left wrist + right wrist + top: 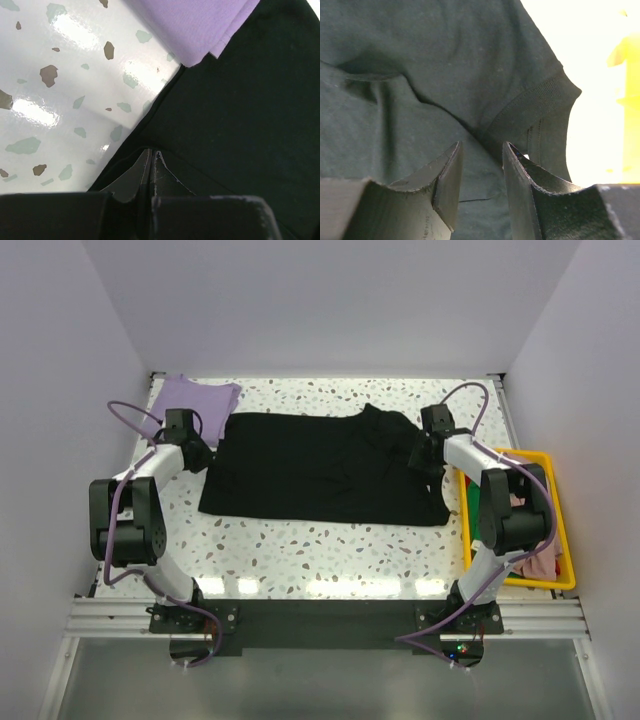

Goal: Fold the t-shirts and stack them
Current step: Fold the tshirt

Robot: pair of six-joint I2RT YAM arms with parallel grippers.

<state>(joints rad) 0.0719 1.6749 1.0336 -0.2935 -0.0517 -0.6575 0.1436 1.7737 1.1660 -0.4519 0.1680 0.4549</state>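
1. Black t-shirt (320, 470) lies spread flat across the middle of the desk (330, 550), soft and matte; glossy speckled tabletop shows on the near side.
2. Lavender t-shirt (190, 397) sits far left, just beside it.
3. My left end effector (151, 157) is closed tight at its left edge; my right end effector (480, 170) is narrowly parted over the ribbed neckline.

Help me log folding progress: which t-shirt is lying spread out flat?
The black t-shirt, spread across the middle of the table. The lavender t-shirt sits compact at the far left corner, and a pink t-shirt is bunched in the yellow bin.
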